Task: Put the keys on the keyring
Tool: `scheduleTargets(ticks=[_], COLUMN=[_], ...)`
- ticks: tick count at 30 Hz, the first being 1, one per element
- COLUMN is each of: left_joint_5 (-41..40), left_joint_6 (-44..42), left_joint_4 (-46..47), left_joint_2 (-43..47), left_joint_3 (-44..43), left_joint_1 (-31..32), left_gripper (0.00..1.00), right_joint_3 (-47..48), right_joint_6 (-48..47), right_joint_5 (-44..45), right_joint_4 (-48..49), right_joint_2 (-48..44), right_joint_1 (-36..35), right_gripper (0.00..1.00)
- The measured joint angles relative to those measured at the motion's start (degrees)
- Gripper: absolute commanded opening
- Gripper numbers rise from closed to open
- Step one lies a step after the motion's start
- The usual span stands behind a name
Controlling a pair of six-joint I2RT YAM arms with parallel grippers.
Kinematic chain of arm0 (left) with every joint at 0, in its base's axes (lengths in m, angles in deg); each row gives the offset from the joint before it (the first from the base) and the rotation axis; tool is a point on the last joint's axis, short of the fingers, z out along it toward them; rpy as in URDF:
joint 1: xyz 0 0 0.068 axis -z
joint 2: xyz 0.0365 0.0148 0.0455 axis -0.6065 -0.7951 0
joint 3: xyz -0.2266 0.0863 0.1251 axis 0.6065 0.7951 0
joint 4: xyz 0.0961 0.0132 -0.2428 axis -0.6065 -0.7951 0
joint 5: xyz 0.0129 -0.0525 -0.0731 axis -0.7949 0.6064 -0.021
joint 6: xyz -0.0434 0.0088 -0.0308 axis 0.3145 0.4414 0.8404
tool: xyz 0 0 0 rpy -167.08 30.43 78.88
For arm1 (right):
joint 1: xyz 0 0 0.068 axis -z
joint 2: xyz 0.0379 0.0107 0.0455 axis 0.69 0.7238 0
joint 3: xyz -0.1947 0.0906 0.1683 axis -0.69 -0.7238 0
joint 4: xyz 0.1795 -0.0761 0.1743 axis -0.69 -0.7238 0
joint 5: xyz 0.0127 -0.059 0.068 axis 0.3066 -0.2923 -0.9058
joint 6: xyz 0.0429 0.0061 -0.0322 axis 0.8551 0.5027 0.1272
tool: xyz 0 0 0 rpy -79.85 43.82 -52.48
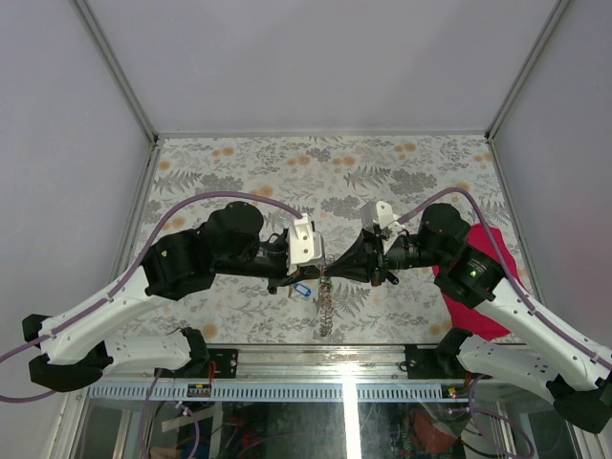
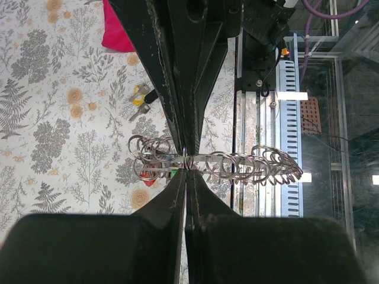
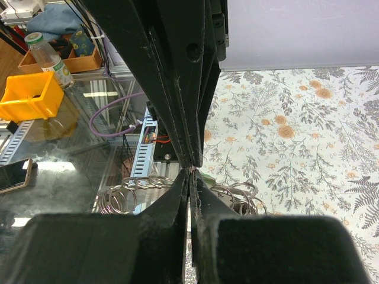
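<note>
- Top view: the left fingers (image 1: pixel 321 260) and the right fingers (image 1: pixel 335 262) meet tip to tip above the near middle of the flower-patterned bench (image 1: pixel 382 172).
- Both pairs are clenched at the same spot, where the top of the keyring (image 1: pixel 326 301) sits. Its silvery chain hangs straight down from there toward the near edge of the bench.
- A blue key (image 1: pixel 302 289) shows just left of the chain, under the left fingers. Whether it lies on the bench or hangs cannot be told.
- A crimson cloth (image 1: pixel 486 287) lies at the right, partly under the right arm.
- Left wrist view: the left fingers (image 2: pixel 185 176) are pressed together, their tips pinching a link of the keyring (image 2: pixel 225 165).
- The right fingers (image 2: pixel 187 148) come in from the opposite side, also pressed together, and touch the same link.
- The chain's loops run off to either side of the pinch. A red key head (image 2: pixel 148 180) peeks from behind the loops on the left.
- More keys (image 2: pixel 141 100), with green, yellow and black heads, lie on the bench well apart from the ring, toward the crimson cloth (image 2: pixel 115 29).
- Right wrist view: the right fingers (image 3: pixel 189 180) are clamped with no gap. The left fingers (image 3: pixel 190 157) meet them tip to tip from above.
- The loops of the keyring (image 3: pixel 133 195) fan out on both sides just behind the tips.
- Beyond the bench edge stand an orange bin (image 3: pixel 26 97) and a bottle (image 3: pixel 50 56).
</note>
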Motion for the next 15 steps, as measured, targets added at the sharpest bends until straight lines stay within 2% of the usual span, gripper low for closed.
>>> scheduleTargets(ticks=[9,15], left_joint_5=[0.02,0.02], left_joint_6=[0.85,2.97], left_joint_4=[2.43,6.95], left_joint_2=[0.68,3.39], left_joint_3=[1.01,4.00], left_joint_1=[0.00,0.00], left_gripper=[0.00,0.00], right_joint_3=[-0.02,-0.90], right_joint_6=[1.92,5.60], right_joint_5=[1.38,1.95], right_joint_4=[0.61,6.08], right_joint_2=[-1.31,-2.60], right_joint_1=[0.00,0.00], right_gripper=[0.00,0.00])
